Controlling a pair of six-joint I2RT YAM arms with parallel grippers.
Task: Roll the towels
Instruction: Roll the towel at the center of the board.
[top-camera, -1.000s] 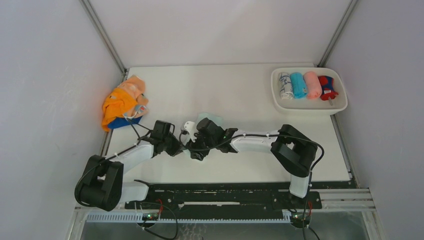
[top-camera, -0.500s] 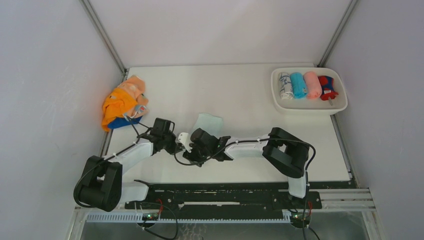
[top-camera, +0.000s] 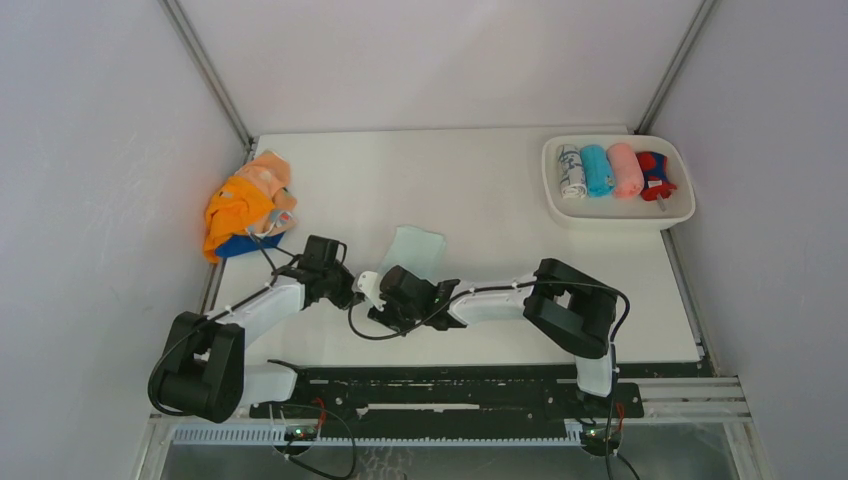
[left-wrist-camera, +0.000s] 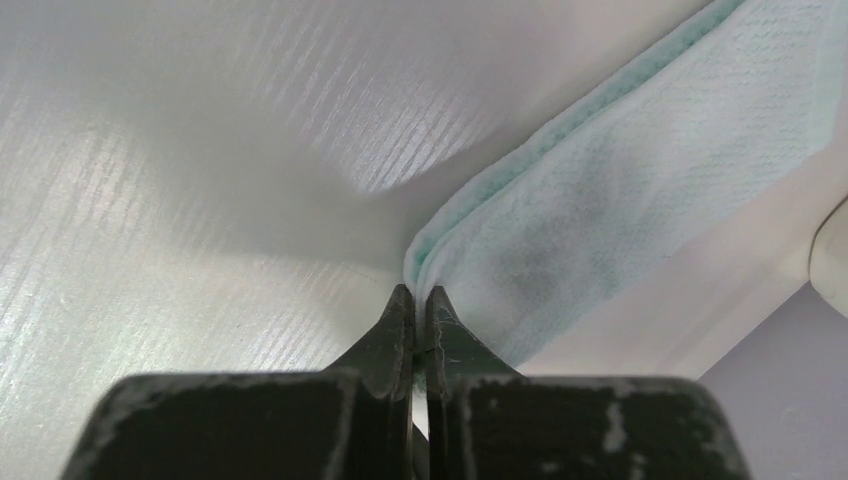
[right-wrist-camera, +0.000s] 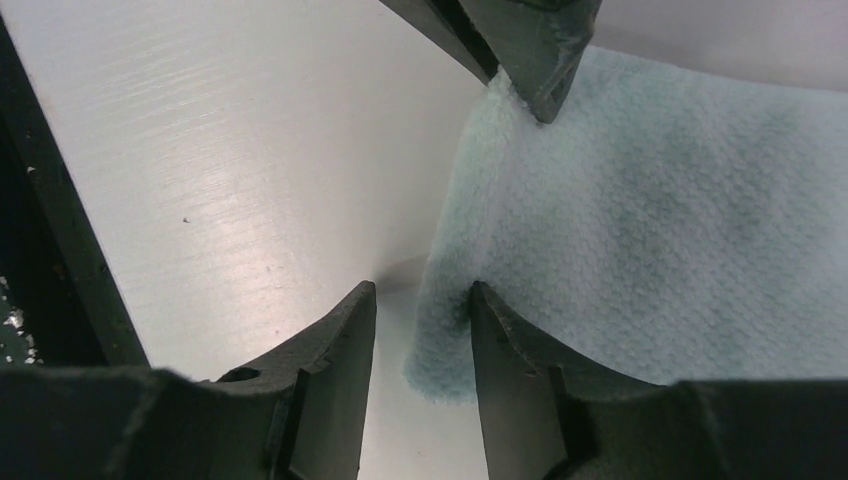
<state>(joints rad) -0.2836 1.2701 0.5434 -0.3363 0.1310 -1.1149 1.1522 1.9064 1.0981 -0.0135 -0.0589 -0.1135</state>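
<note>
Top view with both wrist views. At far left, a heap of unrolled towels (top-camera: 246, 205), orange on top with peach and dark blue showing, lies at the left edge of the table (top-camera: 480, 180). Next, the left gripper (left-wrist-camera: 414, 296) has its jaws pressed fully together, tips touching the near-left corner of the mint towel (top-camera: 418, 248); whether a layer is caught between them cannot be told. The mint towel, folded into a layered strip, lies flat near the table's centre, just beyond both grippers and not yet rolled. The right gripper (right-wrist-camera: 420, 305) sits at the towel's near edge with a narrow gap between its jaws, 1 finger over bare table and 1 over the cloth, the hem between them but not clamped. Change over the last second: the right arm has drawn back toward the near edge, uncovering more of the towel, while its jaws have been narrowing; the left gripper has barely moved. Judged from this, both grippers are setting up on the near hem to begin the first turn of the roll. At far right, the white tray (top-camera: 618, 216) holds 4 rolled towels (top-camera: 597, 170) side by side, so at least 4 towels appear to remain: this 1 and those in the heap.
</note>
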